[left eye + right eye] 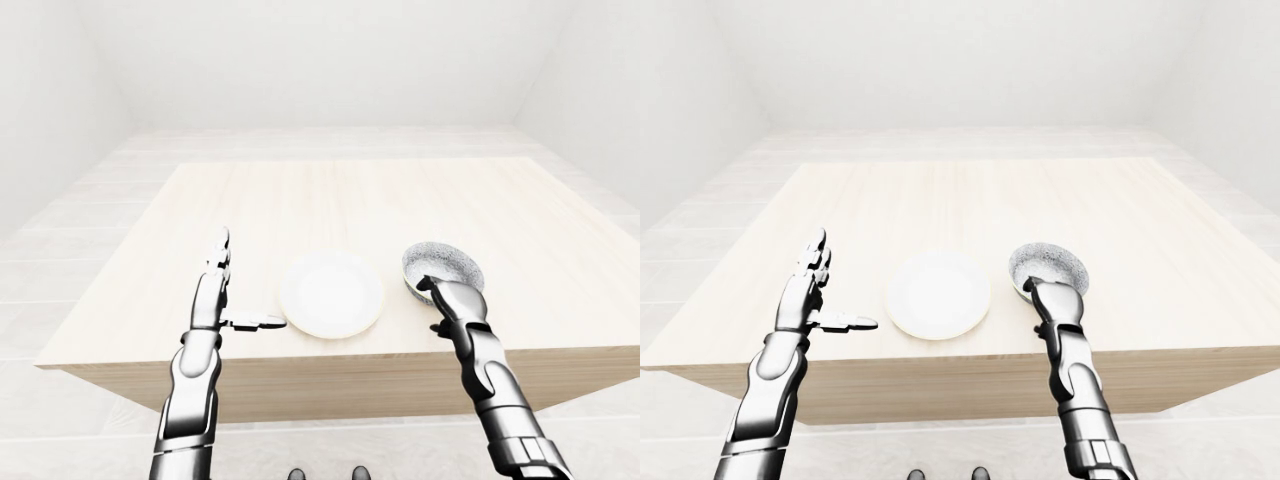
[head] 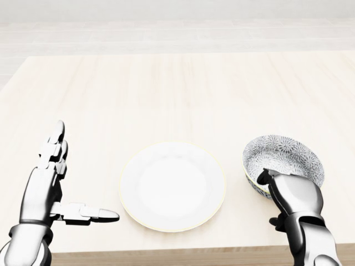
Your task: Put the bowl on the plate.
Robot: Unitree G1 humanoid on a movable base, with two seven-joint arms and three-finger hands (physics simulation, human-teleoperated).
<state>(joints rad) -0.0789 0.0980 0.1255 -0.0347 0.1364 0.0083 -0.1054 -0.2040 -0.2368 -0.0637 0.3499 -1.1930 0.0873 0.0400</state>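
Note:
A patterned blue-and-white bowl (image 2: 284, 154) stands upright on the pale wooden table (image 2: 166, 83), to the right of a plain white plate (image 2: 172, 185) in the head view. My right hand (image 2: 269, 180) grips the bowl's near rim, its fingers curled over the edge into the bowl and its thumb showing outside, below the rim. Left of the plate, my left hand (image 2: 83, 173) is held open, fingers pointing up the view and thumb pointing toward the plate, touching nothing. The bowl and plate are a short gap apart.
The table's near edge (image 1: 330, 355) runs just below both hands in the left-eye view. White floor and walls surround the table. Nothing else stands on the tabletop.

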